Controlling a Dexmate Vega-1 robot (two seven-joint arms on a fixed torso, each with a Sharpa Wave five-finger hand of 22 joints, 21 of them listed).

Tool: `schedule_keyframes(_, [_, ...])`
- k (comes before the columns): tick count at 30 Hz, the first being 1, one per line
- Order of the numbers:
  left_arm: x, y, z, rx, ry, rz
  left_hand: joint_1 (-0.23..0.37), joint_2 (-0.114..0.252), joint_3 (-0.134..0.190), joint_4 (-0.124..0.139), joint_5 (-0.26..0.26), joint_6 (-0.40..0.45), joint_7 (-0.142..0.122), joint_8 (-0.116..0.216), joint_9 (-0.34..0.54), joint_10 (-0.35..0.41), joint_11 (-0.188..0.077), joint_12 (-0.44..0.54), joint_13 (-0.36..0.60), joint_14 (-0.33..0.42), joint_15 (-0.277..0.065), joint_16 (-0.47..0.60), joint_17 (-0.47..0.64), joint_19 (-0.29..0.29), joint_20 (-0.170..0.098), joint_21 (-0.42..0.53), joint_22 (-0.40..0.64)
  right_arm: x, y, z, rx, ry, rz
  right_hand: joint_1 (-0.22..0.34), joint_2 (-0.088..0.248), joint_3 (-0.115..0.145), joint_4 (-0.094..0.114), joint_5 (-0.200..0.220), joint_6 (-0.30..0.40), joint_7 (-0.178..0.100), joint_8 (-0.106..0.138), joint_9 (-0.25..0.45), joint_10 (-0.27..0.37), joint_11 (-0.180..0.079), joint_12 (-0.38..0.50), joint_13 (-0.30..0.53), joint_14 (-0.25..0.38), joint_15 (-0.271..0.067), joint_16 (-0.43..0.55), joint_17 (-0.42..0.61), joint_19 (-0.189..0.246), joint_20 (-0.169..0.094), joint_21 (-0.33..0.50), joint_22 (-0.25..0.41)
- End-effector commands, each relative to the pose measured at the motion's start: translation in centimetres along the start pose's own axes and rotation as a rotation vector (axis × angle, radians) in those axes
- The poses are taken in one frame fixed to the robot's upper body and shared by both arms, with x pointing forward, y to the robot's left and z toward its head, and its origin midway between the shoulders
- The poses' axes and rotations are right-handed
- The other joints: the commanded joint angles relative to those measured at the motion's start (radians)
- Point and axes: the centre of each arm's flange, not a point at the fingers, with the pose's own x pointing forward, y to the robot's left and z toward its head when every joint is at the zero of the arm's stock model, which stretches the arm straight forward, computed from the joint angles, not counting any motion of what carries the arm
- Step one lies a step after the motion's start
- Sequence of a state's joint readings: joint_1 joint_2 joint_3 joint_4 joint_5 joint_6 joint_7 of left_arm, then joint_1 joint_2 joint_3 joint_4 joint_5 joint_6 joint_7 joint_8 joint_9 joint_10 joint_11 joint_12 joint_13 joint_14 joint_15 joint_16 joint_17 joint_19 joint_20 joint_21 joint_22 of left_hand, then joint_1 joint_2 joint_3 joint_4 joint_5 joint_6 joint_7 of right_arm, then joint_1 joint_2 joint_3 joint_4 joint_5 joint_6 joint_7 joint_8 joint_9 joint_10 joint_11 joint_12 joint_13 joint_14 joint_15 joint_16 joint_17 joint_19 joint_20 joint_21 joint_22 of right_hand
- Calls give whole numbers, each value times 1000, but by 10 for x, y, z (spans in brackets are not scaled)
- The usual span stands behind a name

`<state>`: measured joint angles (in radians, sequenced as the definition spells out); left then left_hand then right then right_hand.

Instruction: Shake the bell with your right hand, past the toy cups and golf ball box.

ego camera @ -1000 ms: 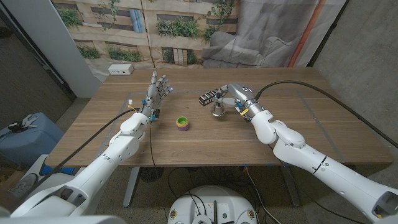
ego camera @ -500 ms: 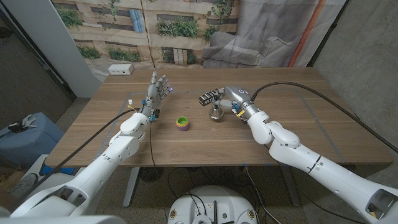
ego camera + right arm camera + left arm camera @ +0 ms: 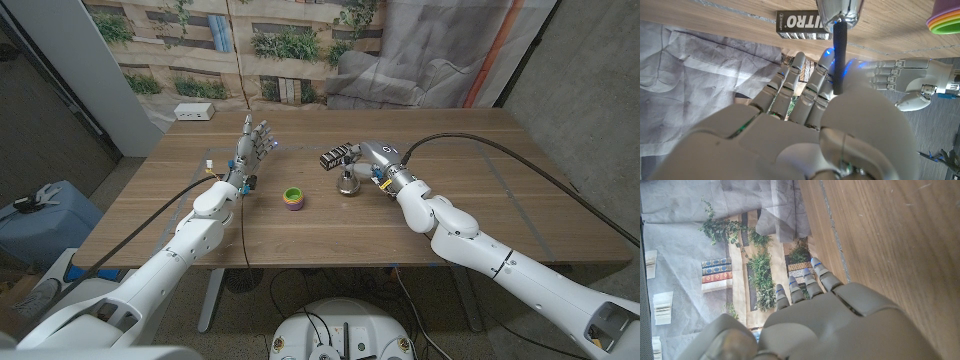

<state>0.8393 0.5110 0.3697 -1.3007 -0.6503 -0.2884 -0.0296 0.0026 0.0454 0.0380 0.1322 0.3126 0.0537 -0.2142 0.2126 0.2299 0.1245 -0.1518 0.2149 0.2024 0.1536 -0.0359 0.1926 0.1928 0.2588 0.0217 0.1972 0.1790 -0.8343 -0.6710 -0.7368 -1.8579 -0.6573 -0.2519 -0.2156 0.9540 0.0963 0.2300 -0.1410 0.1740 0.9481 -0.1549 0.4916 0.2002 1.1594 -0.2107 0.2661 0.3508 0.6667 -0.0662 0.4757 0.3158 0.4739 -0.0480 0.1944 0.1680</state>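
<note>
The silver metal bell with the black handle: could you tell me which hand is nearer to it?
Right. The right hand is at the silver metal bell, fingers by its handle; the left hand stands apart across the table.

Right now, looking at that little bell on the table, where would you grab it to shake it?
By its slim black handle, which stands up from the metal bell. Coming from above and the right hand's side seems best, since the box lies close behind it.
</note>
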Motion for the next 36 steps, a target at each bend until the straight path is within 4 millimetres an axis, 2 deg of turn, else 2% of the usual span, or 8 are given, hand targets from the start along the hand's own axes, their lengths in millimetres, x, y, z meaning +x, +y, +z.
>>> schedule_keyframes(1, [0,0,0,0,0,0,0,8,1,7,7,0,-8,2,4,0,-4,5,5,8,-98,5,5,9,-1,7,6,-1,3,-4,-12,6,14,-2,-1,-1,-4,5,7,5,-1,3,-5,1,-4,2,3,-146,-3,3,-4,-28,-3,3])
schedule_keyframes(36, [0,0,0,0,0,0,0,8,1,7,7,0,-8,2,4,-1,-4,5,5,8,-98,6,5,9,-1,7,6,0,7,-7,-23,32,49,-15,-3,-5,-4,4,-17,-1,-14,3,-29,4,-16,6,-3,-142,-9,3,-7,-26,-3,3])
